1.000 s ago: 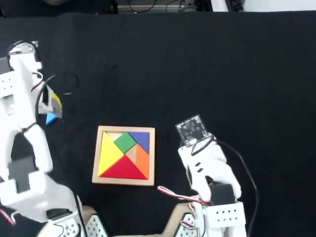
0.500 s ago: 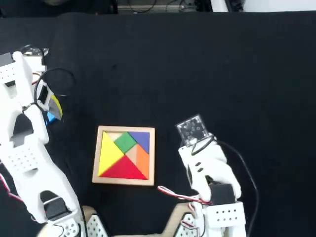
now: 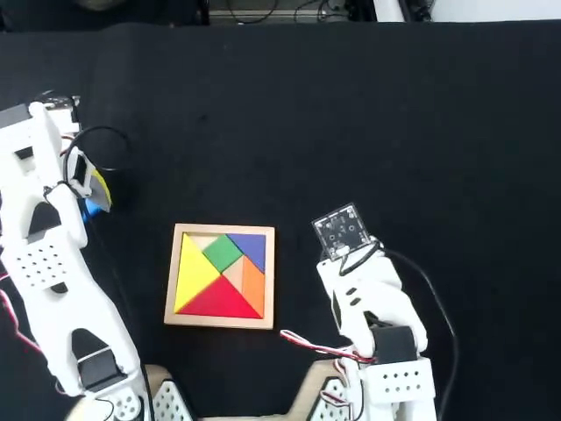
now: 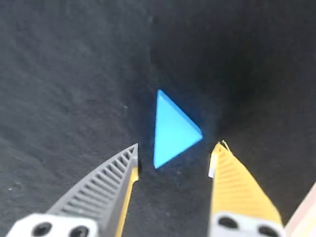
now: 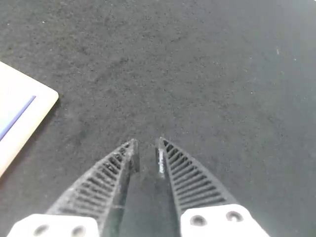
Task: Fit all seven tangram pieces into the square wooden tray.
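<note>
A small light-blue triangle (image 4: 173,129) lies flat on the black cloth, left of the tray, also seen as the blue triangle (image 3: 90,209). My left gripper (image 4: 176,148) is open just over it, one fingertip on each side, not touching. The left gripper (image 3: 91,191) has a yellow finger. The square wooden tray (image 3: 221,323) holds yellow, red, green, dark-blue and orange pieces. Bare wood colour shows at its far-left corner and in its middle. My right gripper (image 5: 146,144) is shut and empty, low over the cloth to the right of the tray (image 5: 19,113).
The left arm's white body (image 3: 48,263) stretches along the table's left edge. The right arm's base (image 3: 386,351) stands at the near edge, right of the tray. Black cloth covers the table, with cables along the far edge.
The left arm has changed posture, its body swinging over the left edge, while its gripper has come down to the blue triangle. The right arm and tray have not moved.
</note>
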`<state>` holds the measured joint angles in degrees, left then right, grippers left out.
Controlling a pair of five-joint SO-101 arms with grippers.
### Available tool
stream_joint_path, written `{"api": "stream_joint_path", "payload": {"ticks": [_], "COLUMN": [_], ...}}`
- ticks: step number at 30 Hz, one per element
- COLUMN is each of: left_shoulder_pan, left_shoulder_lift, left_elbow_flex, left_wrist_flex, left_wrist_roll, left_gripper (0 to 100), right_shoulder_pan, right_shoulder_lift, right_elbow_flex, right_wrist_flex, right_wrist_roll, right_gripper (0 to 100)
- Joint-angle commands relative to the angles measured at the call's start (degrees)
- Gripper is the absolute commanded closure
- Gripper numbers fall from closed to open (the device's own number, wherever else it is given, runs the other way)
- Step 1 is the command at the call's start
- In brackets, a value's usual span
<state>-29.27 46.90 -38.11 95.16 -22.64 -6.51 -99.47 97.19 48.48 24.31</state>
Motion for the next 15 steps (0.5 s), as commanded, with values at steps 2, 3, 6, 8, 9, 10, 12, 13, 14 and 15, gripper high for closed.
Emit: {"api": "stream_joint_path", "payload": {"ticks": [2, 3, 6, 8, 9, 10, 12, 13, 14, 15], "left_shoulder_pan": [-0.8, -0.7, 0.2, 0.5, 0.5, 0.6, 0.7, 0.7, 0.8, 0.9], "left_shoulder_lift": [-0.3, -0.3, -0.3, -0.3, -0.3, -0.3, -0.3, -0.3, -0.3, -0.3], "left_elbow_flex": [-2.3, -2.2, -0.1, 0.7, 1.4, 2.1, 3.3, 4.0, 4.8, 5.4], "left_wrist_flex": [-1.5, -1.5, -1.5, -2.7, -4.0, -5.3, -7.5, -8.4, -9.1, -10.0], "left_wrist_roll": [-0.4, -1.1, -2.5, -2.5, -2.5, -2.4, -2.4, -2.3, -2.2, -2.1], "left_gripper": [76, 76, 76, 76, 76, 76, 76, 76, 76, 76], "right_shoulder_pan": [0.4, 0.4, 0.4, 0.4, 0.4, 0.4, 0.4, 0.4, 0.4, 0.4], "right_shoulder_lift": [-1.1, -1.1, -1.1, -1.1, -1.1, -1.1, -1.1, -1.1, -1.1, -1.1], "right_elbow_flex": [-0.3, -0.3, -0.3, -0.3, -0.3, -0.3, -0.3, -0.3, -0.3, -0.3], "right_wrist_flex": [-0.2, -0.2, -0.2, -0.2, -0.2, -0.2, -0.1, -0.1, -0.1, -0.1], "right_wrist_roll": [0.3, 0.3, 0.3, 0.3, 0.3, 0.3, 0.3, 0.3, 0.3, 0.3], "right_gripper": [92.2, 92.2, 92.2, 92.2, 92.2, 92.2, 92.2, 92.2, 92.2, 92.2]}}
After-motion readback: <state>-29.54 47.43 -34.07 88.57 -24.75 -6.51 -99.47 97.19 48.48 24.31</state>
